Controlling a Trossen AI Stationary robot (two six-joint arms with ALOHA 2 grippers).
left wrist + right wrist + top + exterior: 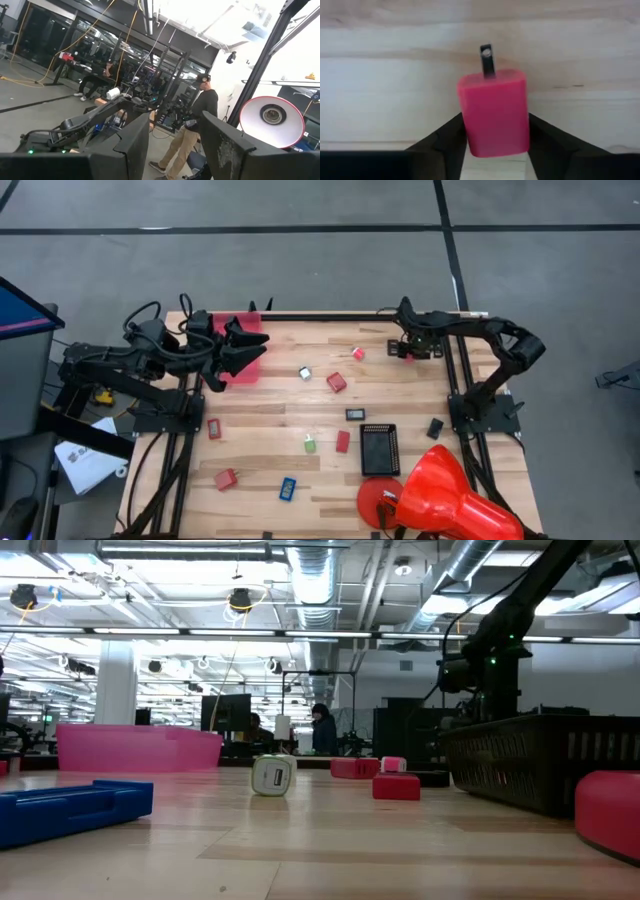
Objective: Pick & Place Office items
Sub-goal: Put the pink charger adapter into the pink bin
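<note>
Left gripper [250, 345] parked over pink bin [243, 367] at table's [270, 410] far left corner, fingers [132, 145] spread, nothing between them. Scattered mid-table: red blocks [336, 382], white-green piece [305, 373], blue piece [287, 488], black tray [380, 448]. Red cone [450, 495] at near right. Right gripper [495, 137] at far edge, right of centre, pinching red plug-in charger [495, 112], metal prong outward, just above the wood.

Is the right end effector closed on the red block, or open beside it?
Closed on it: in the right wrist view both fingers press the sides of the red block over the wooden table.
</note>
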